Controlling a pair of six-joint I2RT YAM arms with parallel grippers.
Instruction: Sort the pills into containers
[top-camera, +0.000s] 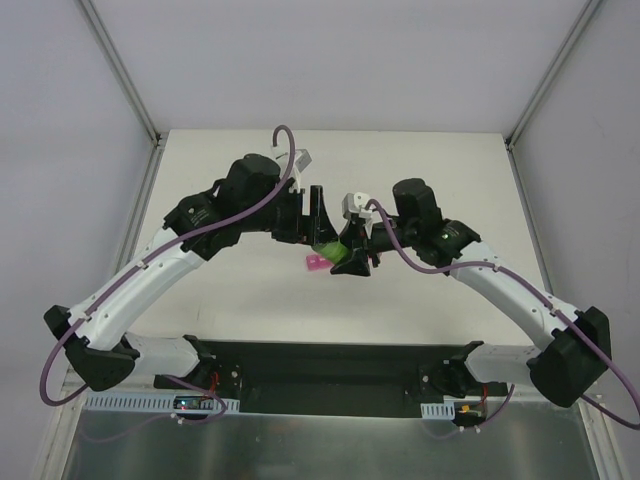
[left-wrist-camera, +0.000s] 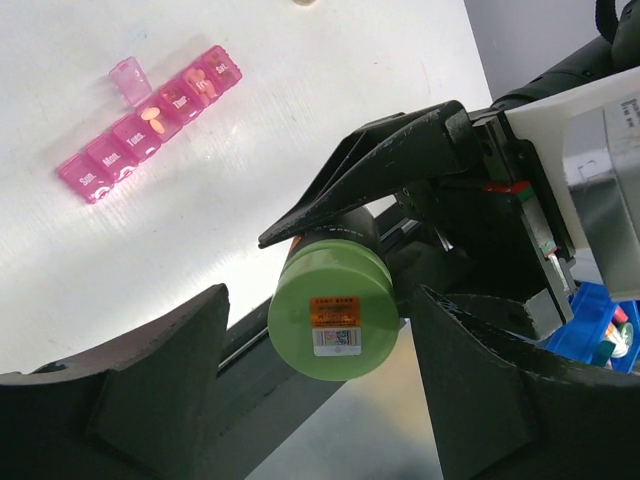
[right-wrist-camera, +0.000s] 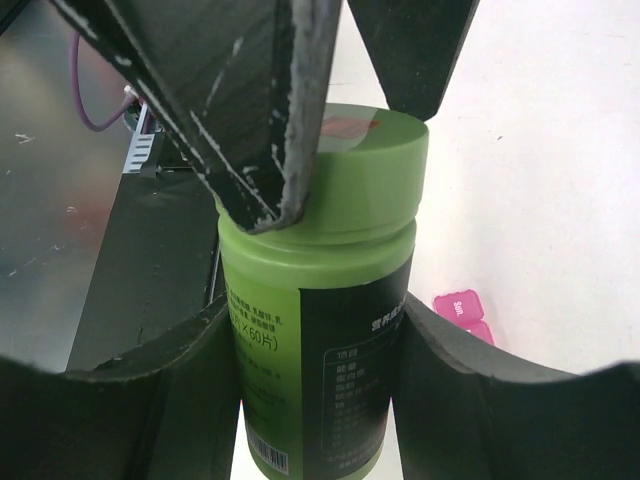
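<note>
My right gripper (right-wrist-camera: 315, 310) is shut on a green pill bottle (right-wrist-camera: 300, 350) with a black label and holds it above the table, capped. In the top view the bottle (top-camera: 330, 250) sits between both grippers. My left gripper (left-wrist-camera: 318, 297) is open, its fingers on either side of the green cap (left-wrist-camera: 335, 318) with gaps showing. The pink container strip (left-wrist-camera: 150, 120) lies on the white table. One lid (left-wrist-camera: 128, 78) stands open, and orange pills show in that compartment (left-wrist-camera: 150, 113). The strip also shows in the top view (top-camera: 316, 263) and the right wrist view (right-wrist-camera: 462, 308).
A blue bin (left-wrist-camera: 600, 320) with small items sits beyond the table at the right of the left wrist view. The black base rail (top-camera: 320, 365) and a metal plate (top-camera: 300, 450) run along the near edge. White walls surround the table.
</note>
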